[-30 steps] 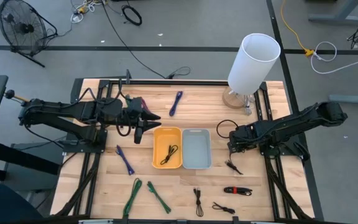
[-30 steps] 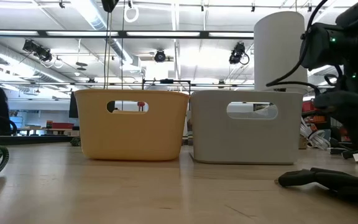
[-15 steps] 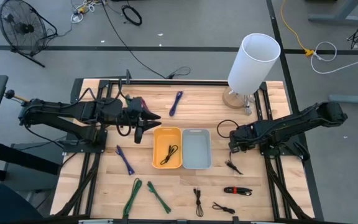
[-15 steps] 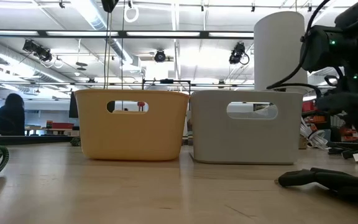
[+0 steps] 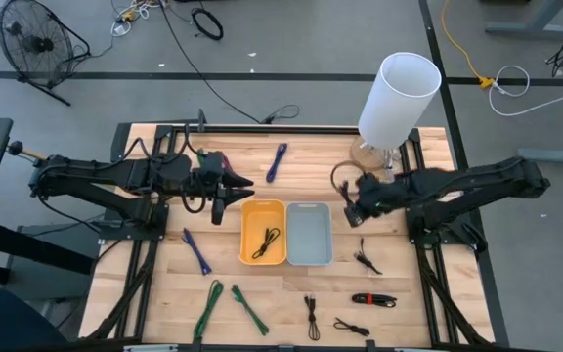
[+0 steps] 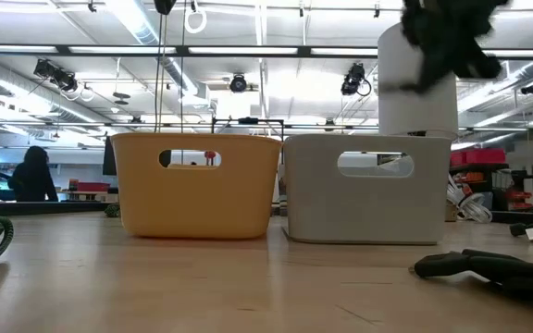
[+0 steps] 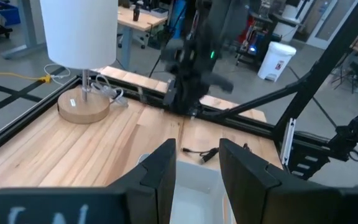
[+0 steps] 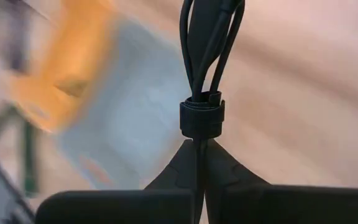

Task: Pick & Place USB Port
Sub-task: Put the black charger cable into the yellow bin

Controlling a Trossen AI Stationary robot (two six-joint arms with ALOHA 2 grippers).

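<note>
Two dark arms reach over a pale plank bench with black frame rails. Beyond the right tool stands a lamp with a smooth white cylinder shade on a round wooden base. Just beside that tool, toward the left arm, sit two rounded plastic bins touching side by side: a grey one, then a yellow one with a black cable coiled inside. The low view shows their oval handle slots. The left tool hovers on the yellow bin's far side; its wrist view shows two dark fingers parted with a clear gap. The right wrist view alone shows that tool pinched tight on a bundled black USB cable, its glossy loops cinched by a band, hanging above the bench beside the blurred grey bin. No writing is readable.
</note>
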